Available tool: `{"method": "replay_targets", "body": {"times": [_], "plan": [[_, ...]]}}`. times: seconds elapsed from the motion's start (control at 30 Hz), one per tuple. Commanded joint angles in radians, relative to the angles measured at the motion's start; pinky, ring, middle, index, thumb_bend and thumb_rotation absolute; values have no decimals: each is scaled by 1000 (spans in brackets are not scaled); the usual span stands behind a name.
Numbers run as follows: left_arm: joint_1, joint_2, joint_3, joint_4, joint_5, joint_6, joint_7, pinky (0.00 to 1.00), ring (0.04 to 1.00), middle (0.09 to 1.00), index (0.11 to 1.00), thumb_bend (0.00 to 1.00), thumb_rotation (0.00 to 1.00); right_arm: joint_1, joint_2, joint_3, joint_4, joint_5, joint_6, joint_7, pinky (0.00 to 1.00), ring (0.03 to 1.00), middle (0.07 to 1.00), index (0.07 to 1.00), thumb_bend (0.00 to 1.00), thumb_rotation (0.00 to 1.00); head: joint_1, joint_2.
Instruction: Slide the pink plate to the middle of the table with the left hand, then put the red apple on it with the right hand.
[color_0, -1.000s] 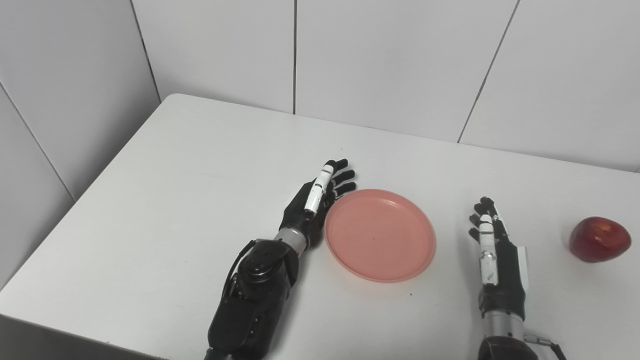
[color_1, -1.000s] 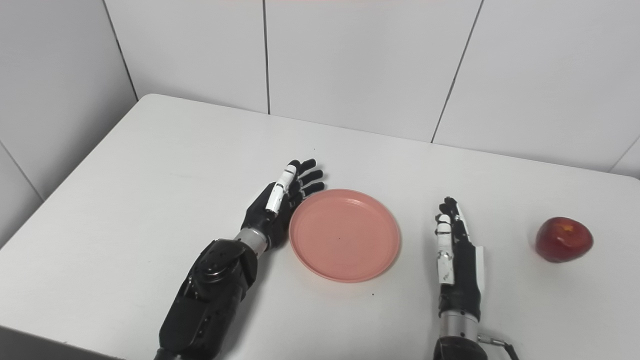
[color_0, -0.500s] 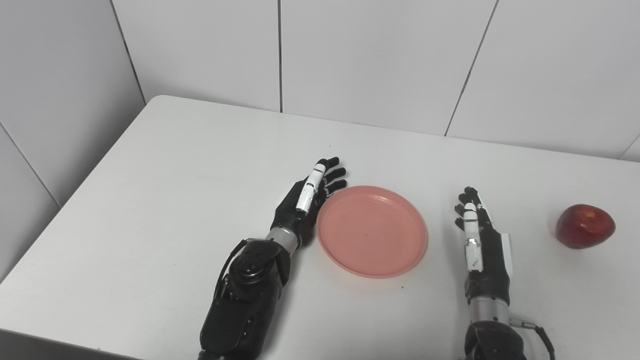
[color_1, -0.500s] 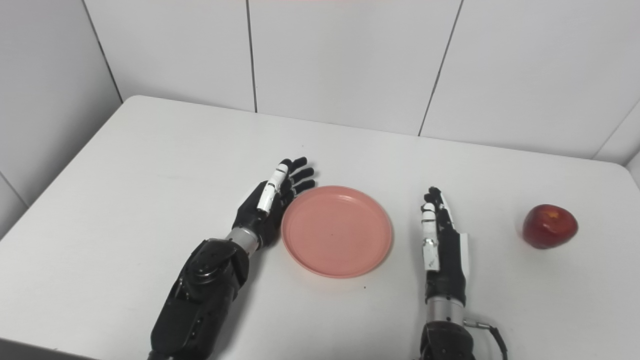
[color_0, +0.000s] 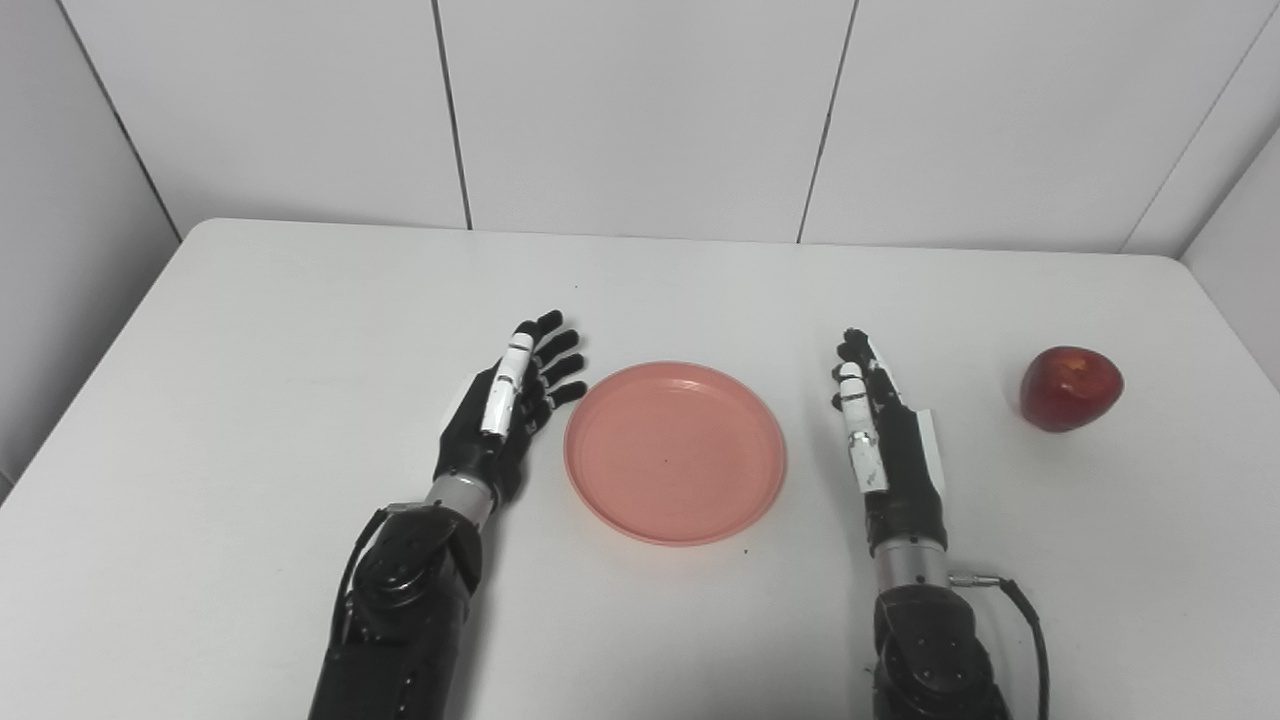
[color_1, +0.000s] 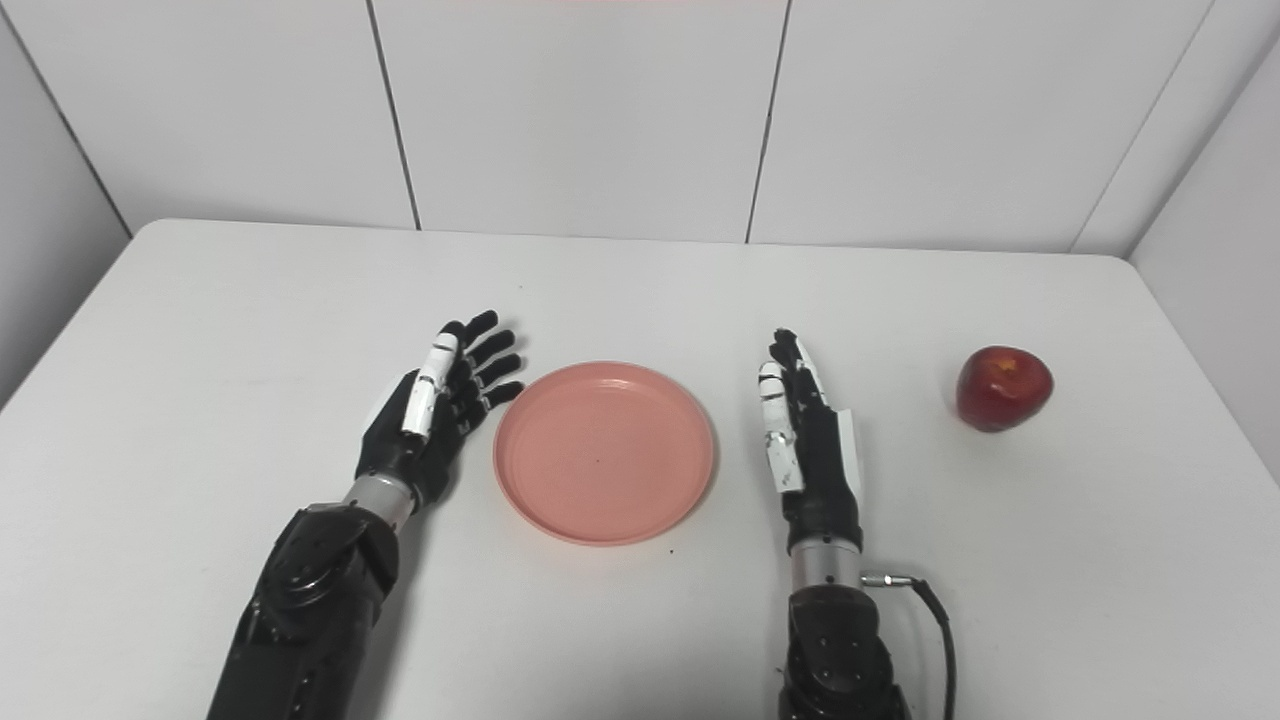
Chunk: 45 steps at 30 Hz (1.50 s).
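- Left eye view: plate (color_0: 675, 452) flat on table (color_0: 250, 330), about mid-table, between both hands, empty
- left hand (color_0: 502, 410) just left of plate rim, fingers spread and straight, holding nothing; a small gap shows between fingertips and rim, so not touching
- that hand sits edge-on beside the plate, a pose that suits pushing it sideways; with plate looking centred, slide step is probably finished
- right hand (color_0: 880, 435) just right of plate, fingers straight and loosely together, open, empty; likely parked there to stay clear of the plate
- apple (color_0: 1070, 388) upright, stem dimple up, near the right table edge, well apart from right hand and plate, untouched
- next call: right hand reaches right to the apple, wraps it, carries it over the plate
- risk: apple is round and near the edge, a nudge could roll it off; shallow plate rim won't stop much rolling either
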<state>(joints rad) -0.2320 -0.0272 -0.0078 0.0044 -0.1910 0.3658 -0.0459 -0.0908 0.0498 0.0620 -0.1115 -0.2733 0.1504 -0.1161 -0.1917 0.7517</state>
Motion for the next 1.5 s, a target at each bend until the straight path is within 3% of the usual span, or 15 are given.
{"method": "replay_targets", "body": {"times": [0.0, 0.13, 0.2, 0.4, 0.53, 0.67, 0.7, 0.77, 0.9, 1.27, 1.47], "plan": [[-5, 4, 10, 9, -6, -27, -9, 880, 875, 890, 880, 362, 1000, -45, -19, 11, -32, -45, 21, 2, 800, 867, 902, 903, 291, 993, -23, -6], [2, 9, 29, 20, -19, -38, -28, 882, 876, 890, 878, 360, 1000, -54, -45, 33, -69, -121, 64, 5, 791, 851, 880, 886, 412, 925, -68, -14], [7, 17, 35, 22, -21, -45, -40, 881, 875, 891, 879, 358, 1000, -62, -57, 42, -89, -161, 76, 7, 794, 849, 867, 868, 500, 956, -90, -17], [8, 17, 61, 57, -41, -68, -53, 892, 883, 893, 880, 353, 1000, -88, -86, 43, -152, -212, 112, 36, 806, 872, 892, 881, 541, 946, -145, -37], [8, 20, 74, 82, -48, -84, -60, 894, 886, 893, 878, 354, 1000, -105, -107, 37, -194, -242, 128, 52, 791, 867, 899, 894, 550, 887, -198, -50], [7, 27, 86, 108, -58, -105, -75, 889, 878, 886, 876, 361, 1000, -121, -114, 24, -226, -270, 147, 51, 753, 843, 885, 884, 608, 731, -216, -54], [5, 27, 90, 118, -66, -110, -80, 888, 877, 885, 875, 362, 1000, -127, -119, 17, -229, -272, 143, 49, 754, 843, 882, 884, 638, 652, -264, -67], [2, 24, 98, 134, -82, -114, -89, 896, 883, 892, 880, 361, 1000, -140, -131, 7, -237, -286, 142, 48, 757, 844, 873, 885, 699, 506, -275, -73], [0, 25, 102, 157, -96, -131, -98, 896, 882, 893, 878, 355, 1000, -156, -154, -16, -275, -329, 168, 54, 749, 836, 863, 879, 778, 384, -294, -82], [-14, 45, 118, 219, -119, -162, -118, 887, 876, 886, 882, 354, 1000, -181, -245, -69, -342, -446, 218, 94, 758, 847, 874, 896, 919, 407, -325, -106], [-16, 45, 120, 223, -125, -160, -115, 883, 872, 878, 875, 355, 1000, -177, -291, -122, -341, -454, 227, 100, 767, 857, 888, 908, 969, 425, -327, -108]]}}
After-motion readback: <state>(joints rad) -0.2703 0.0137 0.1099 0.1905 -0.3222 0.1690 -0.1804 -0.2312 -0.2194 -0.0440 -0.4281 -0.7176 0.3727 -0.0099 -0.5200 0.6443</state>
